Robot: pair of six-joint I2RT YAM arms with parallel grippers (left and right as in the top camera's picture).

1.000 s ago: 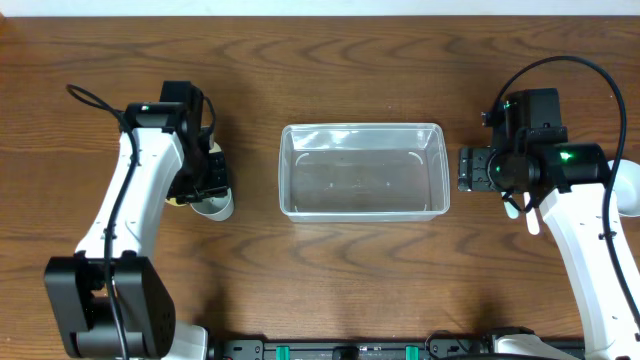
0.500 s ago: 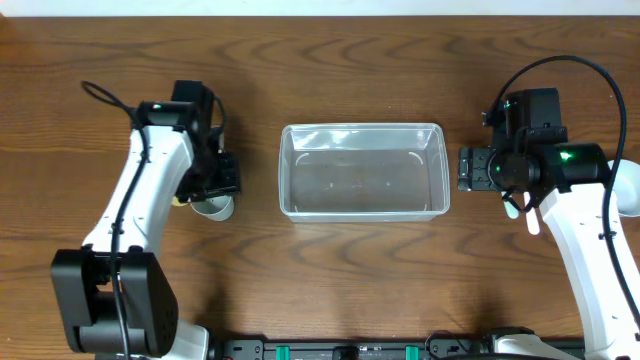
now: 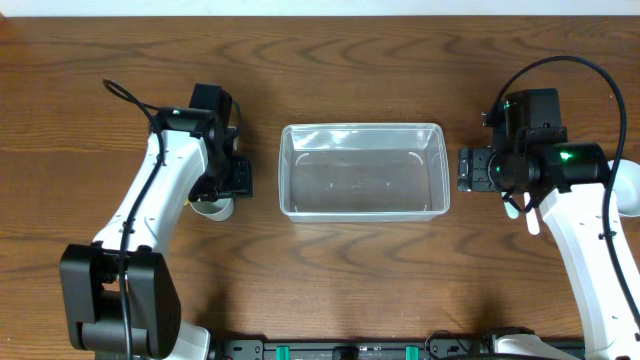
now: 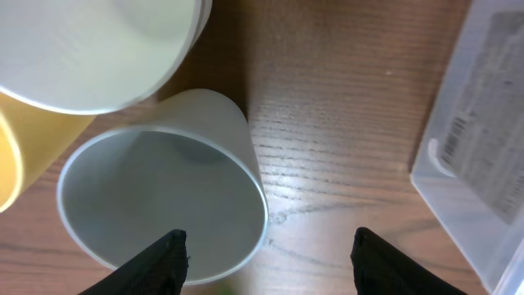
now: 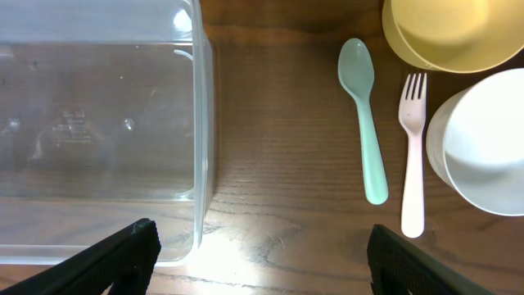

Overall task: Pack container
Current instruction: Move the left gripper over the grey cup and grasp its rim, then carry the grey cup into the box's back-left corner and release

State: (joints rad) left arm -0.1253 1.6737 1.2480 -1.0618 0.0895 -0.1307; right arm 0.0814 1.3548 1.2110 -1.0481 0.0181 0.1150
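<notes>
The clear plastic container point(image 3: 362, 170) sits empty at the table's middle. Its corner shows in the left wrist view point(image 4: 483, 147) and its end wall in the right wrist view point(image 5: 203, 123). My left gripper point(image 3: 232, 178) hangs open between a white cup point(image 3: 213, 208) and the container. In the left wrist view the open jaws point(image 4: 268, 254) hold nothing, and one finger is over the white cup's point(image 4: 164, 197) rim. My right gripper point(image 3: 468, 169) is open and empty just right of the container; its jaws point(image 5: 262, 246) straddle bare wood beside the container's wall.
A white bowl point(image 4: 98, 41) and a yellow bowl point(image 4: 24, 139) lie beside the cup on the left. On the right lie a mint spoon point(image 5: 364, 123), a pale fork point(image 5: 413, 156), a yellow bowl point(image 5: 450, 33) and a white bowl point(image 5: 483, 147).
My left arm has moved right, from over the cup and bowls toward the container's left wall. The right arm has not moved.
</notes>
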